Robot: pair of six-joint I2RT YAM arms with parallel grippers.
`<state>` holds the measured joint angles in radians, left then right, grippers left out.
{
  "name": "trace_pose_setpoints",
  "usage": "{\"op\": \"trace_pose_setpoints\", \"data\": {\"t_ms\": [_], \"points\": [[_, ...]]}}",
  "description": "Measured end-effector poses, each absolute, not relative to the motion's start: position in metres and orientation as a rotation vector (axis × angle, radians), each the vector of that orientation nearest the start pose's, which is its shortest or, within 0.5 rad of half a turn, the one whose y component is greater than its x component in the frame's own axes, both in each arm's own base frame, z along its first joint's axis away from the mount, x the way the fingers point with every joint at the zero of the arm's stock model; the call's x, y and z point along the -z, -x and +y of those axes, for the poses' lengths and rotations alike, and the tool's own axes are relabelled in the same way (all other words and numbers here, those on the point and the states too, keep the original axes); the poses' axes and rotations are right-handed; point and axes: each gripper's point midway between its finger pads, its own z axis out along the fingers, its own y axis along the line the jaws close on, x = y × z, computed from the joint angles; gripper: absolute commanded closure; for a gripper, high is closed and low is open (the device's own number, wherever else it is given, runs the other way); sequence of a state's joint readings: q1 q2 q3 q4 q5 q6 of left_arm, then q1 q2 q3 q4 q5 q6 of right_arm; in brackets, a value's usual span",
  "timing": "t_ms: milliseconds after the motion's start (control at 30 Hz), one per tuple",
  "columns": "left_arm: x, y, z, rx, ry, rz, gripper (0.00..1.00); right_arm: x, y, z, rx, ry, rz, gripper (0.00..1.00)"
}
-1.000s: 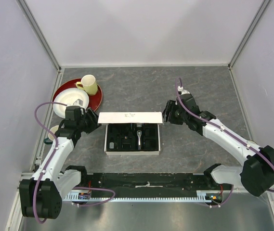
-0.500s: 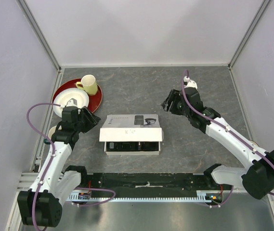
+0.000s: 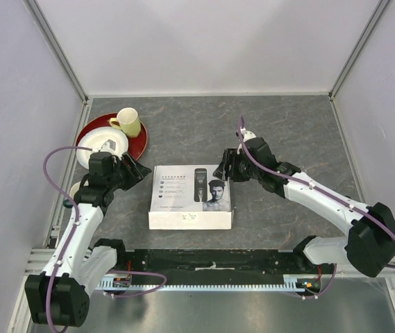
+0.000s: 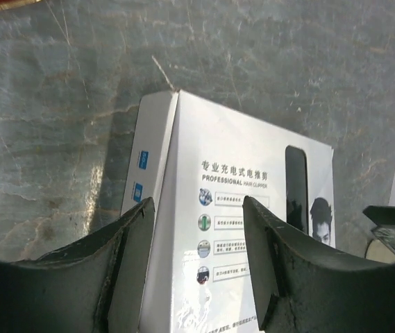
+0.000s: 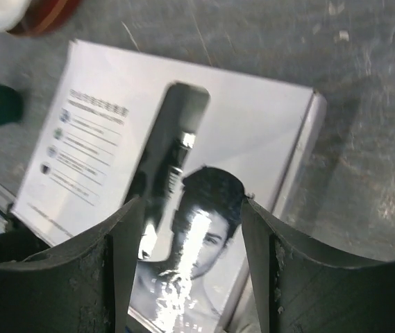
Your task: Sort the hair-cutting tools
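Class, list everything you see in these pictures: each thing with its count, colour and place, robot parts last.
box: one, white, printed lid shut, middle of the table
tray: one, red, round, far left of the table
plate: one, white, on the tray
cup: one, pale yellow, on the tray beyond the plate
table: one, grey marbled
left arm: one, white and black, left of the box, jaws open
right arm: one, white and black, at the box's far right corner, jaws open
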<state>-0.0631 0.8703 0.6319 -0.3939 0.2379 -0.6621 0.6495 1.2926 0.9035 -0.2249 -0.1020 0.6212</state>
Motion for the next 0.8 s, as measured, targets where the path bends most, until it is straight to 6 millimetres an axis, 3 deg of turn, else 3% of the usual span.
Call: {"op": "trace_pose_setpoints", "data": {"t_ms": [233, 333, 600, 800], "points": [[-0.112, -0.249, -0.096, 0.735, 0.532, 2.297, 0.30, -0.111, -0.254, 0.254, -0.740, 0.110, 2.447, 0.29], [-0.099, -0.242, -0.102, 0.780, 0.523, 2.326, 0.25, -0.107, -0.254, 0.252, -0.719, 0.093, 2.459, 0.19], [-0.077, -0.236, -0.116, 0.887, 0.505, 2.372, 0.21, -0.092, -0.258, 0.250, -0.687, 0.039, 2.473, 0.04], [-0.072, -0.241, -0.123, 0.948, 0.502, 2.380, 0.21, -0.077, -0.255, 0.263, -0.764, 0.040, 2.503, 0.03]]}}
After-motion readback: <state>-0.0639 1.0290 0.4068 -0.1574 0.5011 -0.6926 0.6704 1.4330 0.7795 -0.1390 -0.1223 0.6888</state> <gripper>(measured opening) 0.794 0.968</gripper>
